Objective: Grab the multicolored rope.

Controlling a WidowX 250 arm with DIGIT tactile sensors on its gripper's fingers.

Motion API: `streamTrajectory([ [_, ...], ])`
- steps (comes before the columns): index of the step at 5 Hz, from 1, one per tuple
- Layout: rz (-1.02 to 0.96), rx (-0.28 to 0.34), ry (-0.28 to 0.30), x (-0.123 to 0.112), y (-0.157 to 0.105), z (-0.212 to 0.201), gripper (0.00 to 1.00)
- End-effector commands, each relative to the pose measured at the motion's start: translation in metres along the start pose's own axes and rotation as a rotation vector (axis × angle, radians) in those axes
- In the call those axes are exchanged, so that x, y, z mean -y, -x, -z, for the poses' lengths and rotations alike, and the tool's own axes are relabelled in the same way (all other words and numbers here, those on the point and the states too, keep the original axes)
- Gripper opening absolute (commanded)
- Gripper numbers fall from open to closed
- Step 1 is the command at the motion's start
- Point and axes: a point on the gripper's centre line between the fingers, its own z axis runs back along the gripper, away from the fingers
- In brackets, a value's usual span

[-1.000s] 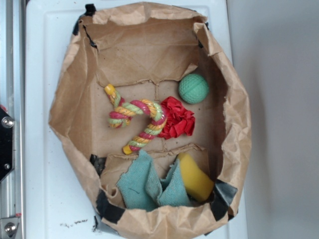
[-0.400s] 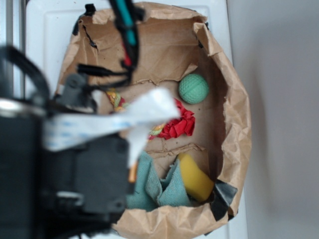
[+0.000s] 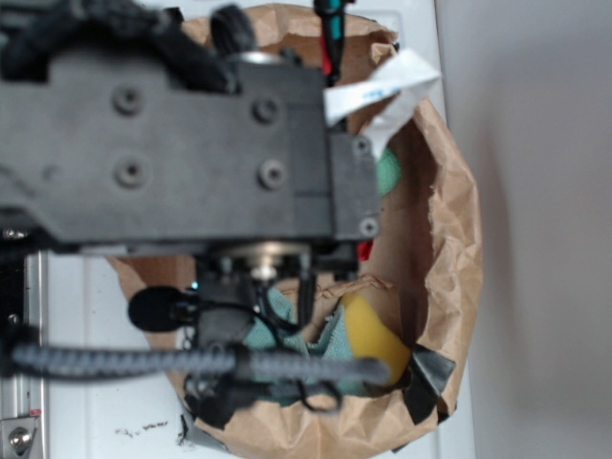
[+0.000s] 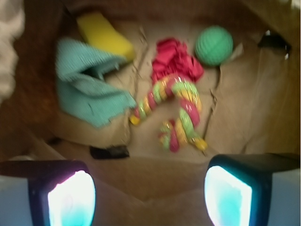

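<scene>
Ahead of the gripper [image 4: 149, 193], between its two spread fingers and beyond their tips, the multicolored rope [image 4: 175, 113] lies on the floor of the brown paper bag [image 4: 244, 117], well apart from both pads. The jaws stand wide open with nothing between them; the fingertips [image 4: 70, 197] glow pale blue at the bottom corners of the wrist view. The rope bends in a hook shape, one end reaching toward the left finger's side and the knotted end curling back toward the right finger. Just past the rope, touching its bend, sits a crumpled red cloth [image 4: 175, 59]. Farther off toward the right finger's side rests a green ball [image 4: 214, 45], close to the cloth but apart from the rope. Off to the left, beyond the left finger, a teal towel [image 4: 89, 87] lies bunched, with a yellow sponge [image 4: 104, 34] at its far edge. From the exterior view the robot arm [image 3: 182, 153] fills most of the frame and hides the rope; the bag's rim [image 3: 449, 239], part of the sponge [image 3: 373, 344] and a bit of towel [image 3: 330, 339] show beneath it.
</scene>
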Motion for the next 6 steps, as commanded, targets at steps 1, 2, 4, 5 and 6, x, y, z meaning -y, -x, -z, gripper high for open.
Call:
streamTrajectory([
  [1,-0.024,0.038,-0.012,-0.004,-0.004,-0.010,1.00],
  [2,-0.024,0.038,-0.012,-0.004,-0.004,-0.010,1.00],
  [4,-0.063,0.055,-0.006,-0.016,-0.017,0.013,1.00],
  [5,-0.084,0.048,-0.034,-0.025,-0.023,0.026,1.00],
  [6,-0.110,0.038,-0.066,-0.035,-0.026,0.036,1.00],
])
